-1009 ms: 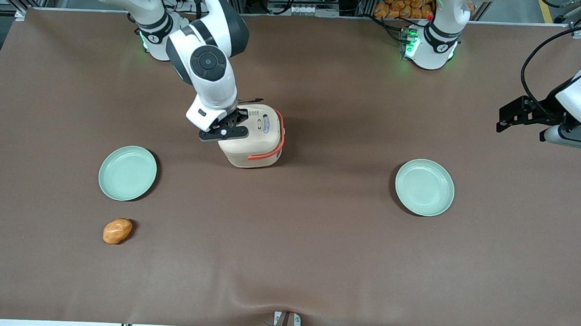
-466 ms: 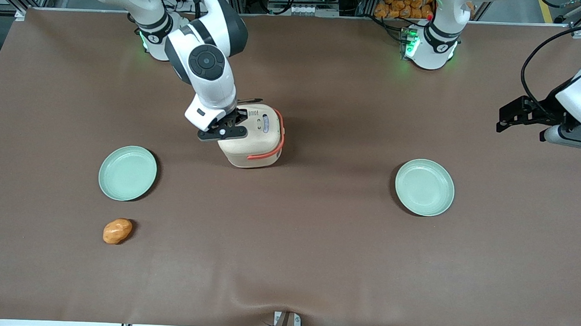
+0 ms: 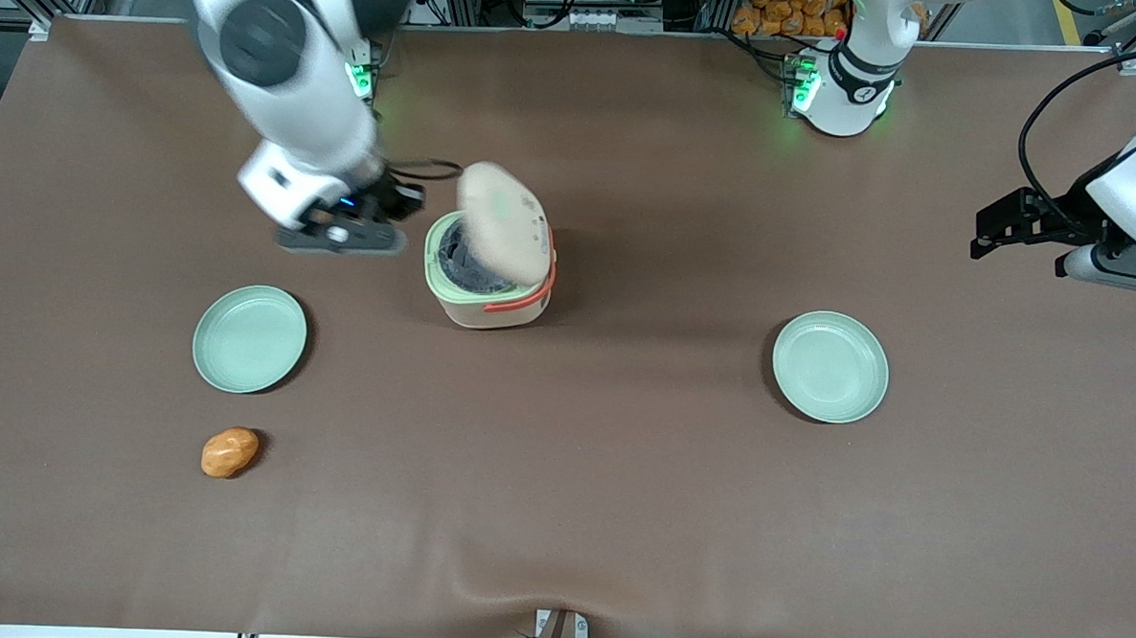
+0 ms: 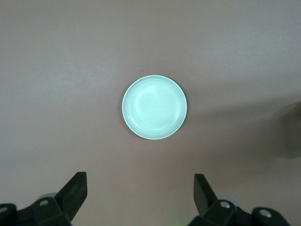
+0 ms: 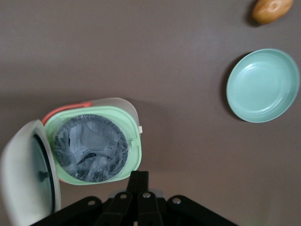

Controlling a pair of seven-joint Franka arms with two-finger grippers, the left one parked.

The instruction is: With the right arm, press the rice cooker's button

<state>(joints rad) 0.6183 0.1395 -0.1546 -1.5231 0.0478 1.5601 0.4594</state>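
- Cream lid (image 3: 498,222) of the rice cooker (image 3: 490,270) stands swung up in the front view, baring the pale green rim (image 3: 440,280) and a dark inner pot (image 3: 465,262). Cooker sits mid-table, its coral-orange handle (image 3: 523,303) on the side nearer the front camera.
- Front view: the right arm (image 3: 286,77) is raised and motion-blurred. Its gripper (image 3: 346,237) hangs above the brown table cover (image 3: 560,510), beside the cooker toward the working arm's end, touching nothing. Fingers look closed together; nothing held.
- Front view, other items: one green plate (image 3: 249,338) and an orange lump (image 3: 229,452) toward the working arm's end, a second green plate (image 3: 830,366) toward the parked arm's end.
- Left wrist view: only that second plate (image 4: 154,107) on bare cloth. No task object shown.
- Right wrist view: looks down into the open cooker (image 5: 89,150); the pot holds crinkled clear wrapping (image 5: 89,153). Lid (image 5: 23,174) is tipped up on its hinge edge. Fingers (image 5: 138,181) meet at a point, empty. Plate (image 5: 262,85) and lump (image 5: 272,9) are well apart from the cooker.
- Button: a faint green patch on the raised lid may be it; cannot confirm.
- Judgement: an open lid suggests the press is done and the latch released. What is left appears to be only clearing the arm away.
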